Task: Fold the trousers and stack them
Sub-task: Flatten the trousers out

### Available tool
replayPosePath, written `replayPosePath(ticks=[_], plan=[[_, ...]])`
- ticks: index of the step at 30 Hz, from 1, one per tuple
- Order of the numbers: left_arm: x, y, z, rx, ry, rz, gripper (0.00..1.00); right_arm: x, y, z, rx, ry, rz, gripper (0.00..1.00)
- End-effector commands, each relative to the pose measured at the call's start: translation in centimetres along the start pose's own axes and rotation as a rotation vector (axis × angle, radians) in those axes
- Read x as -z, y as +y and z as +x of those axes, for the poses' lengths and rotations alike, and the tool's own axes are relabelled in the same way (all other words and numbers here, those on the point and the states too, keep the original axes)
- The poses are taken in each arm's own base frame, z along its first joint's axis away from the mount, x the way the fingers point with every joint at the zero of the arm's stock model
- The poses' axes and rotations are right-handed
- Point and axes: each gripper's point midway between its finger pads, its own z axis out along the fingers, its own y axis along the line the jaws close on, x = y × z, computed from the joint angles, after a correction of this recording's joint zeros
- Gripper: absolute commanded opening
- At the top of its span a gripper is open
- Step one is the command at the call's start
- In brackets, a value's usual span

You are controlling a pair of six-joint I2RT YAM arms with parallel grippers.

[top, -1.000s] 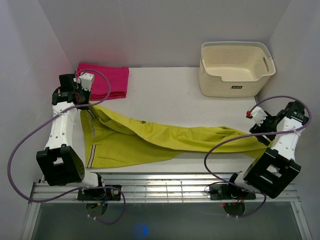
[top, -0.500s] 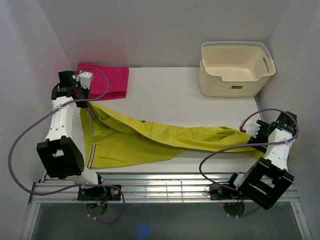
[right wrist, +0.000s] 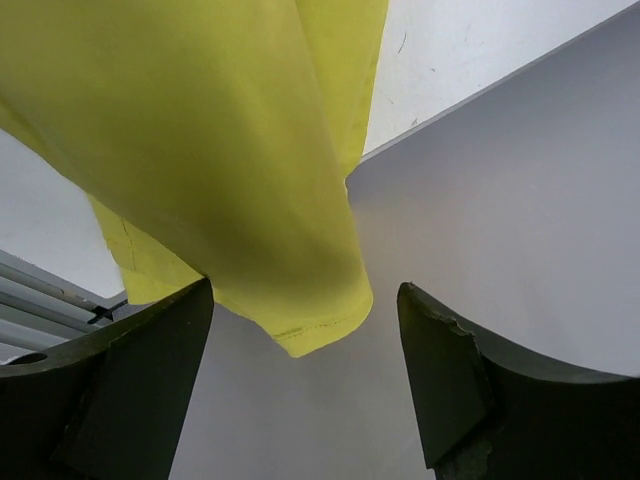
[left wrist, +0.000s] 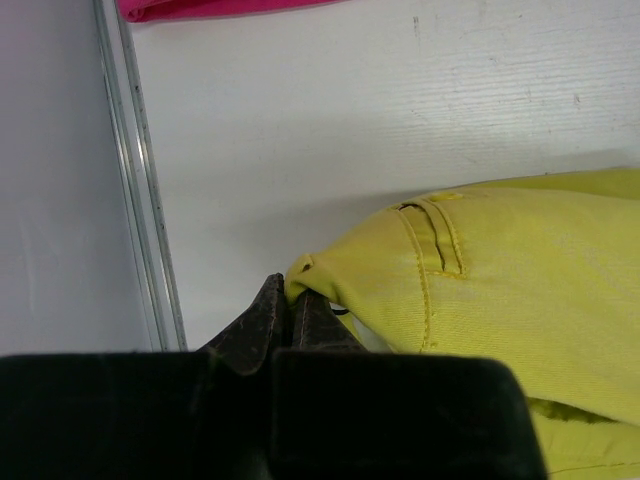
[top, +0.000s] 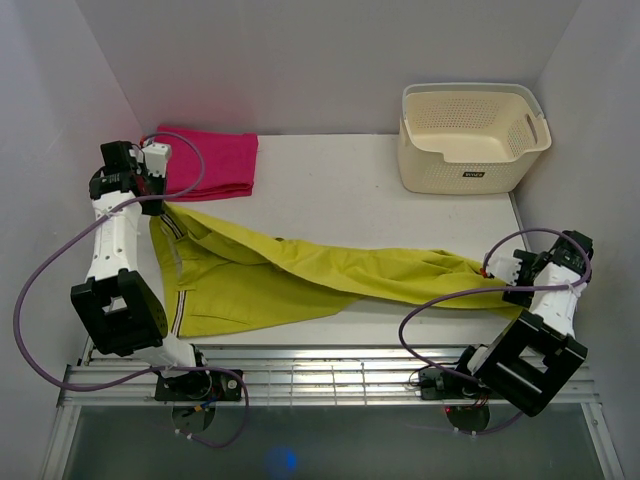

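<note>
The yellow-green trousers (top: 300, 270) lie stretched across the table, waistband at the left, legs running right. My left gripper (top: 157, 203) is shut on the waistband corner; in the left wrist view the fingertips (left wrist: 270, 312) pinch the fabric edge next to a belt loop (left wrist: 440, 240). My right gripper (top: 508, 281) is at the leg end by the right wall. In the right wrist view it (right wrist: 305, 295) is open, and the leg hem (right wrist: 310, 325) hangs between its spread fingers (right wrist: 150, 380), gripped by neither.
A folded magenta-pink cloth (top: 215, 160) lies at the back left, just behind my left gripper; its edge shows in the left wrist view (left wrist: 220, 8). A cream basket (top: 470, 140) stands at the back right. Walls close in on both sides.
My left gripper has pulled the waistband corner further left, drawing the trousers tauter. My right arm has swung down and nearer, to the leg end at the right wall.
</note>
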Motion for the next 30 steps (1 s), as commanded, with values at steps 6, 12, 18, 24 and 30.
replayPosePath(ticks=[6,12,18,24,30], plan=[[1.1,1.5,-1.8,-0.010,-0.061,-0.030,0.00,-0.7,0.5,1.4,0.097,0.040,0.007,0.79],[1.1,1.9,-2.2,-0.007,-0.061,-0.032,0.00,-1.6,-0.6,1.6,0.097,0.046,0.073,0.32],[3.1,2.6,-1.7,0.021,-0.091,-0.050,0.00,1.6,-3.3,1.9,-0.006,0.001,0.167,0.08],[8.1,4.1,0.0,0.042,-0.190,-0.123,0.00,5.5,-3.4,2.8,-0.112,-0.072,0.228,0.08],[10.0,4.6,0.8,0.036,-0.272,-0.169,0.00,7.9,-6.3,2.1,-0.197,-0.175,0.303,0.08]])
